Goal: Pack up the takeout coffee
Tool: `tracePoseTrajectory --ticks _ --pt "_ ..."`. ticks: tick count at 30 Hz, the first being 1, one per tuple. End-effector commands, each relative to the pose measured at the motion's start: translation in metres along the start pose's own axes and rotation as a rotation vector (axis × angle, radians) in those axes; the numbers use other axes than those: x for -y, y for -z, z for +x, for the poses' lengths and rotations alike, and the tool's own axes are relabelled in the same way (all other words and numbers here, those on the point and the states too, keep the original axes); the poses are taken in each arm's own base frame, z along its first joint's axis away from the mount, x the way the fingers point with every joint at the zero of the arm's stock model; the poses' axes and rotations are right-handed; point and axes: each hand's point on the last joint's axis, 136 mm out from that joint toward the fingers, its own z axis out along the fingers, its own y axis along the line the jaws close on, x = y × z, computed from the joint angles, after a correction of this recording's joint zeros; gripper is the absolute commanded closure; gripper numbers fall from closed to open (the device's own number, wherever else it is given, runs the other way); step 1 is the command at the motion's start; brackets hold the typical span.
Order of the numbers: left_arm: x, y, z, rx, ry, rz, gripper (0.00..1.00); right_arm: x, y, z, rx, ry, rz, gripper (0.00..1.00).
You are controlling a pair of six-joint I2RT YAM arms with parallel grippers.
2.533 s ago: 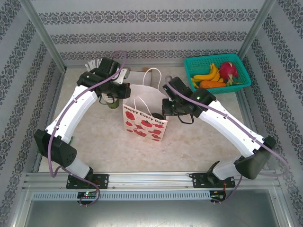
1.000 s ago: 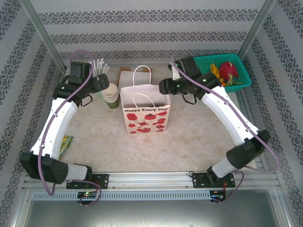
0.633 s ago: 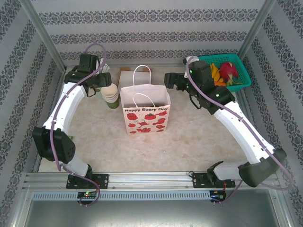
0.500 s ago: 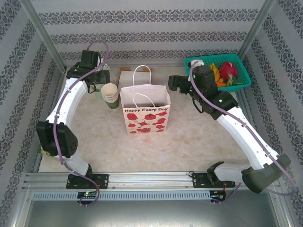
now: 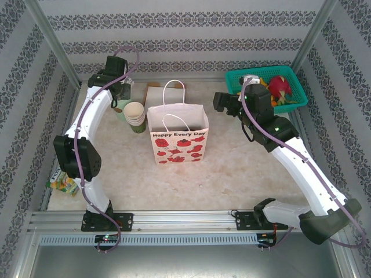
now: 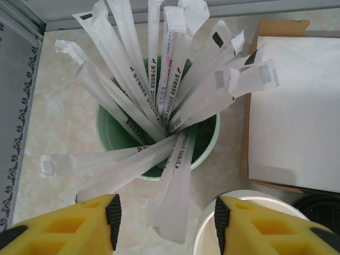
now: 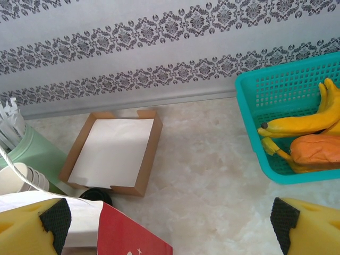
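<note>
Meanwhile, coffee [image 7: 96,196] stands inside bag, hidden from view; separate black lid showing just beyond far rim of bag [image 5: 177,139], at near corner of cardboard tray [image 7: 151,143]. Right gripper [image 7: 170,223] hovers right of bag, near fruit basket [image 7: 276,95], jaws spread wide, empty; coffee lies to its left, well apart. Left gripper [image 6: 167,218] hangs over green cup [image 6: 111,135] of wrapped sticks [image 6: 133,79] at far left, jaws roughly half apart, gripping nothing; coffee sits to its right, past cup stack [image 5: 134,113].
</note>
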Motion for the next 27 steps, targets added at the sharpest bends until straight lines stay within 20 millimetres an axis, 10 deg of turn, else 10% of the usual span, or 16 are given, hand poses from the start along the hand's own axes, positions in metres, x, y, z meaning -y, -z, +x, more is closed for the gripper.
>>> tracePoseTrajectory --ticks 1,27 --pt "-0.007 -0.005 0.002 -0.033 -0.025 -0.025 0.58 0.007 0.006 -0.004 0.030 -0.006 0.022 0.02" --pt "-0.010 0.002 0.001 -0.048 -0.067 -0.033 0.91 0.019 0.021 -0.001 0.031 -0.019 0.060 0.02"
